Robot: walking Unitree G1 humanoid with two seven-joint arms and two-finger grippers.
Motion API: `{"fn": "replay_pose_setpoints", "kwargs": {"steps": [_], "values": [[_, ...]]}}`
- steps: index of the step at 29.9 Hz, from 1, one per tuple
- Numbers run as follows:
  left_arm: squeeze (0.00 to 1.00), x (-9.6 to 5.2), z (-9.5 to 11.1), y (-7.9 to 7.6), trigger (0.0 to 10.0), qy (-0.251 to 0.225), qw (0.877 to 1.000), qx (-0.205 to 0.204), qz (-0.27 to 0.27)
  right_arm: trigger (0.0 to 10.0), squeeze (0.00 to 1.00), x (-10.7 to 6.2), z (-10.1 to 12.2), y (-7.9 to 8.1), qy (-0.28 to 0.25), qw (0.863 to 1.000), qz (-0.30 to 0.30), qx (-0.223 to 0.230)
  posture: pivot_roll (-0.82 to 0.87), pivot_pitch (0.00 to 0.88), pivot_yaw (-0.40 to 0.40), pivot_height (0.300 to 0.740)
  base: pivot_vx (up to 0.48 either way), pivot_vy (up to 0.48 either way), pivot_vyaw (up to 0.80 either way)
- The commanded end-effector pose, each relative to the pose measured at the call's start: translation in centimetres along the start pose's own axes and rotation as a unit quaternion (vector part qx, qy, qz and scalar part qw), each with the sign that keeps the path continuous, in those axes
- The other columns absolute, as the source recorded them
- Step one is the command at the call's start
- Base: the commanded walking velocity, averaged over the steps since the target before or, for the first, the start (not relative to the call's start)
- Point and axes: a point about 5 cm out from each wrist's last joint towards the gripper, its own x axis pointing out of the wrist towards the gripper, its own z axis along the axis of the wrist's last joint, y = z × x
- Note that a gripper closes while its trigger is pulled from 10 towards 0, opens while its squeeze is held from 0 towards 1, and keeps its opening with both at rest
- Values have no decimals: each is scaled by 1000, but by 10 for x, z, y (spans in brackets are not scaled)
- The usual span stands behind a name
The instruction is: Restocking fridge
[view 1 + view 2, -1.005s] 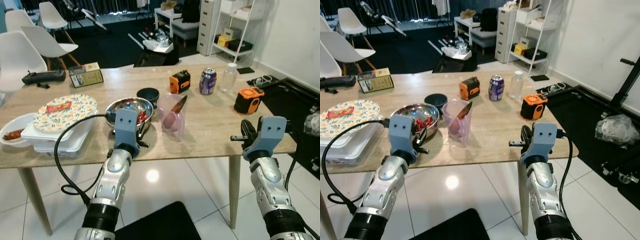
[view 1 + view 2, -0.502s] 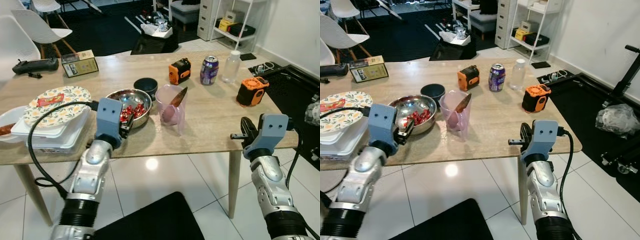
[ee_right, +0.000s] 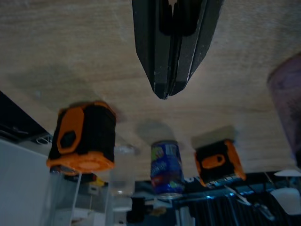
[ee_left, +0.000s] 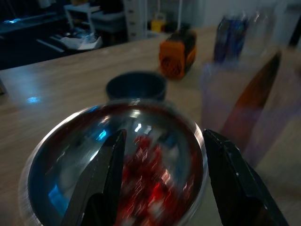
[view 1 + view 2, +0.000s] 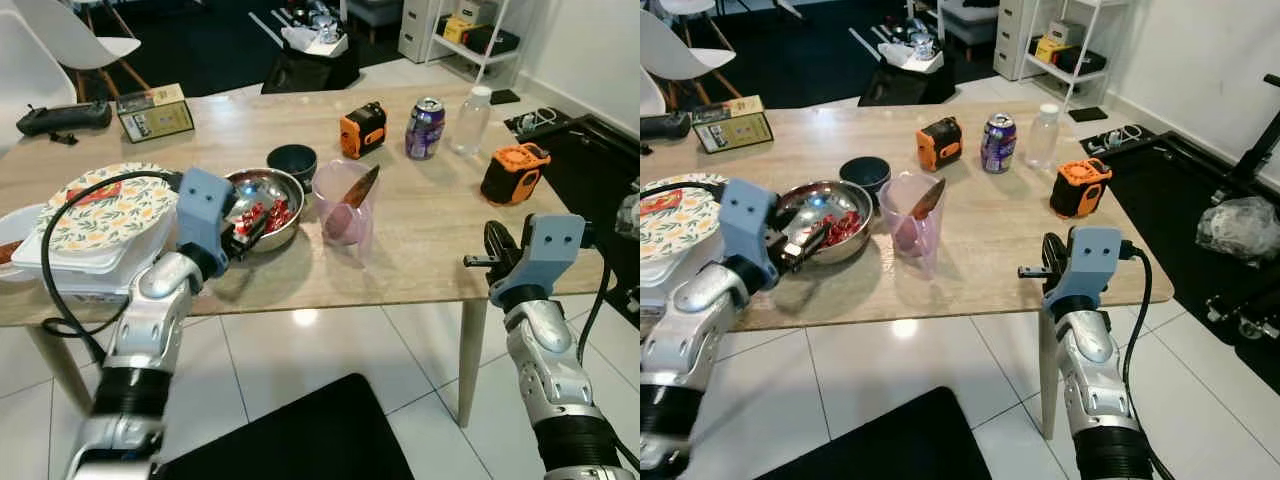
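Left eye view, from my left: stacked plates [image 5: 100, 225] sit at the table's [image 5: 420, 250] near-left edge. My left gripper [image 5: 243, 228] is at the steel bowl's [image 5: 270, 190] near rim, fingers spread. Pink cup [image 5: 345, 215] with a knife is just right of the bowl. Soda can [image 5: 425, 115] and bottle [image 5: 473, 108] stand far right, bare wood before them. Right gripper [image 5: 492, 262], fingers pressed together, hangs off the near-right table corner.

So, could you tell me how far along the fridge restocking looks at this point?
Nothing looks stocked yet. The soda can, plastic bottle and metal bowl all sit on the table. In hand: the left gripper hangs open over the bowl. The right gripper is shut and empty. All carrying remains.
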Motion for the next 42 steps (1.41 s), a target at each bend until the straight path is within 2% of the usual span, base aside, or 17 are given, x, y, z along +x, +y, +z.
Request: {"fn": "replay_pose_setpoints", "kwargs": {"steps": [1,2,3,4,5,7,8,11,15,16,20,23,26,32,35,42], "values": [[0,3,-10,-9,10000,12,999,-28,-24,10000,0,-3,0,-1,5,1000,-5,1,-32,176,13,740,0,0,0],[0,5,-11,-17,10000,15,998,-47,-50,10000,0,-4,0,-1,5,1000,-5,1,-37,175,15,740,0,0,0],[0,5,-11,-17,10000,15,998,-47,-50,10000,0,-4,0,-1,5,1000,-5,1,-37,175,15,740,0,0,0],[0,6,-15,-28,10000,22,994,-64,-86,10000,0,-6,-1,-2,6,1000,-6,0,-43,175,16,740,0,0,0],[0,6,-15,-28,10000,22,994,-64,-86,10000,0,-6,-1,-2,6,1000,-6,0,-43,175,16,740,0,0,0],[0,8,-21,-44,10000,31,986,-94,-131,10000,0,-7,-1,-3,8,1000,-7,0,-46,176,16,740,0,0,0],[0,8,-21,-44,10000,31,986,-94,-131,10000,0,-7,-1,-3,8,1000,-7,0,-46,176,16,740,0,0,0],[0,12,-30,-59,10000,44,980,-120,-152,10000,0,-7,0,-3,8,1000,-8,-1,-49,174,21,740,0,0,0],[0,10,-30,-66,10000,45,977,-125,-165,10000,0,-7,2,-2,7,1000,-8,-1,-50,173,27,740,0,0,0],[0,5,-30,-73,10000,45,973,-131,-183,10000,0,-7,2,-3,7,1000,-9,-1,-50,173,27,740,0,0,0],[0,-2,-34,-83,10000,48,969,-127,-206,10000,0,-6,3,-4,7,1000,-10,-1,-44,179,23,740,0,0,0],[0,1,-39,-77,10000,51,976,-118,-179,10000,0,-6,3,-3,6,1000,-8,0,-45,184,21,740,0,0,0],[0,14,-40,-62,10000,36,981,-122,-146,10000,0,-3,12,-3,-6,1000,-6,0,-58,199,19,740,0,0,0],[0,22,-37,-56,10000,31,983,-114,-137,10000,0,-2,19,-5,-15,1000,-10,-1,-68,209,24,740,0,0,0],[0,26,-38,-50,10000,43,984,-109,-134,10000,0,-3,24,-6,-21,1000,-12,-1,-75,223,25,740,0,0,0],[0,34,-38,-52,10000,51,979,-113,-162,10000,0,-7,26,-5,-18,1000,-12,-3,-88,257,30,740,0,0,0]]}}
